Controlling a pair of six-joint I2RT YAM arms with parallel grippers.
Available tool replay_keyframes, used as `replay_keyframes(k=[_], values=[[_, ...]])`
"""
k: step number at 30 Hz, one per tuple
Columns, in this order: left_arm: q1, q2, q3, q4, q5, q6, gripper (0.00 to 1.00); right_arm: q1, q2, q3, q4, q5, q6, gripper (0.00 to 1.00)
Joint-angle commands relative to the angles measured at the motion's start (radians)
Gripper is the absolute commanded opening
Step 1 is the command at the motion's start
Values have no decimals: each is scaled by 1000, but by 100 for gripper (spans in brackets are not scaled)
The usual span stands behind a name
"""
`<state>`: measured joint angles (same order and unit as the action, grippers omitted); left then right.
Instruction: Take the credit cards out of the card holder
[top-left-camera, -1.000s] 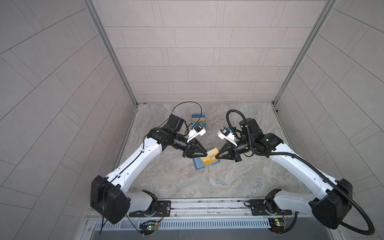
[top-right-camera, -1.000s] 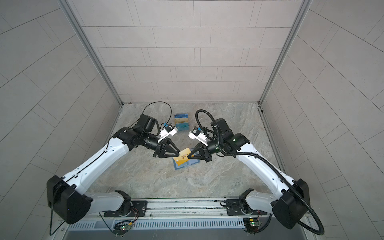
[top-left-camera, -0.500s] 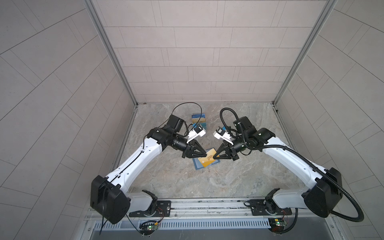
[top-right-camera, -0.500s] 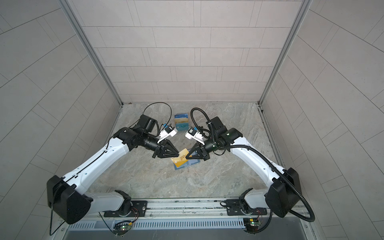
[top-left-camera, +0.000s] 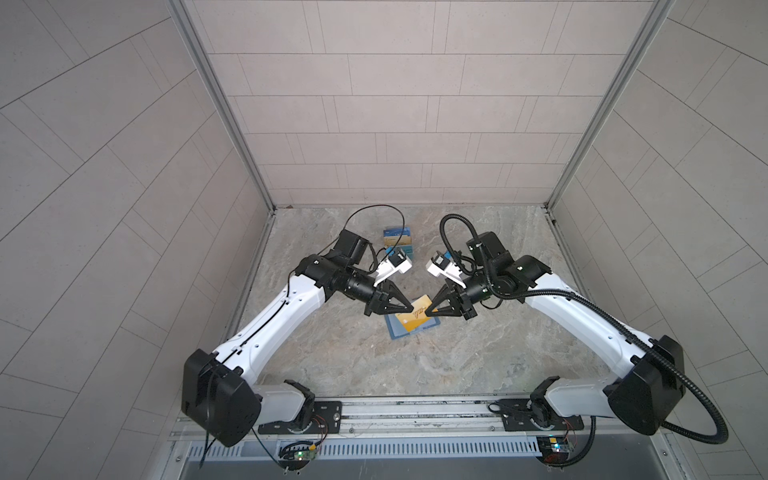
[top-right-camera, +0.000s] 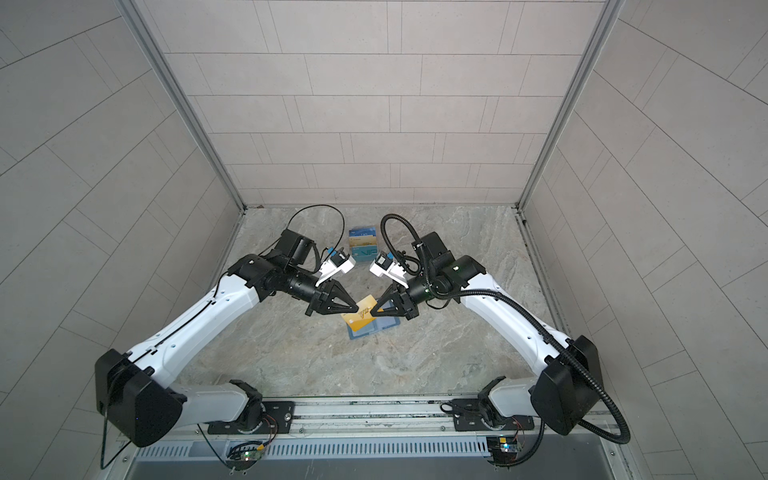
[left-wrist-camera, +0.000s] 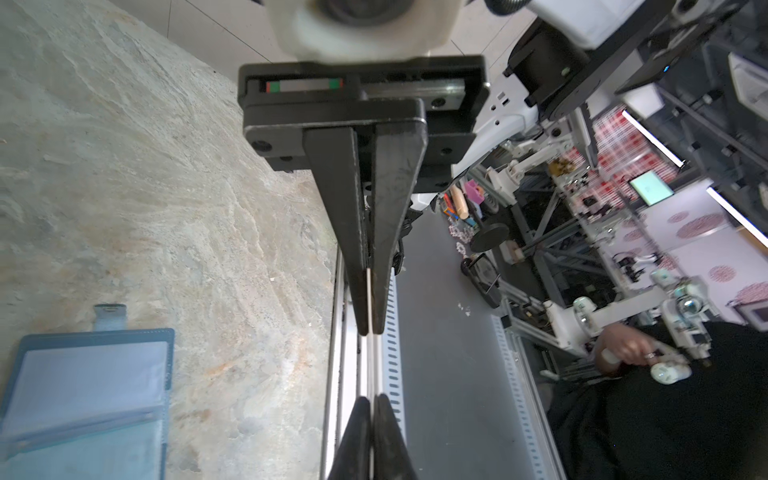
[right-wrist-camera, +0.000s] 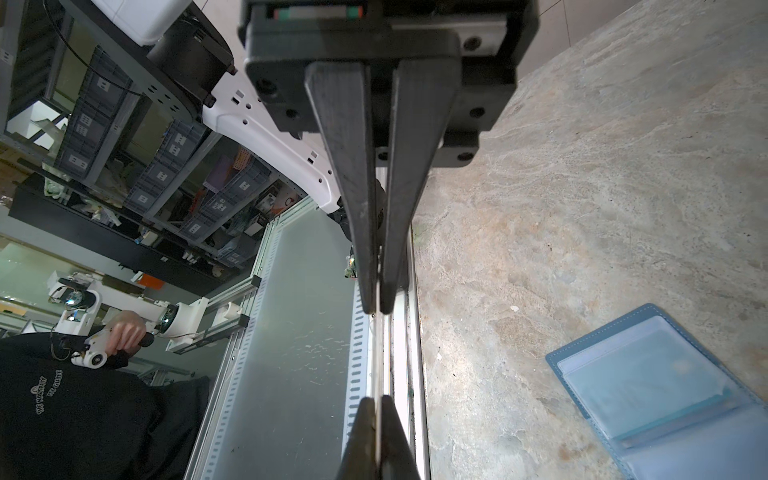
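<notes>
1. Credit card (top-left-camera: 413, 321), gold-yellow, hangs clear of the open card holder (top-left-camera: 391, 332), which lies flat on the table (top-left-camera: 457, 365) just beneath it.
2. Left gripper (top-left-camera: 409, 308) and right gripper (top-left-camera: 435, 310) both pinch it at opposite edges, fingers clenched.
3. Step in hand: apparently a handover. Next, one side must let go so the other can set the card down.
</notes>
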<state>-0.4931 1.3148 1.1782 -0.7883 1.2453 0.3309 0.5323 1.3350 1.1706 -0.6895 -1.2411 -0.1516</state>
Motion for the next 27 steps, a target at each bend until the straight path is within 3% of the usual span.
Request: replay_keyframes(k=[1, 3, 6, 9, 15, 19, 27], values=[[-2, -1, 29, -1, -37, -3, 1, 6, -21, 2, 54, 24, 23, 0], [-1, -5, 29, 13, -65, -20, 0, 3, -27, -5, 79, 57, 54, 2], [-1, -10, 35, 21, -124, -36, 0, 4, -38, -23, 114, 113, 94, 31], [31, -12, 42, 35, -166, -43, 0, 4, -50, -43, 144, 220, 149, 46], [134, 69, 152, 29, -463, -33, 0, 1, -72, -80, 185, 475, 236, 57], [150, 156, 270, -31, -649, 69, 0, 1, -90, -96, 180, 654, 267, 62], [150, 224, 313, 33, -776, 250, 0, -1, -135, -131, 189, 930, 315, 66]])
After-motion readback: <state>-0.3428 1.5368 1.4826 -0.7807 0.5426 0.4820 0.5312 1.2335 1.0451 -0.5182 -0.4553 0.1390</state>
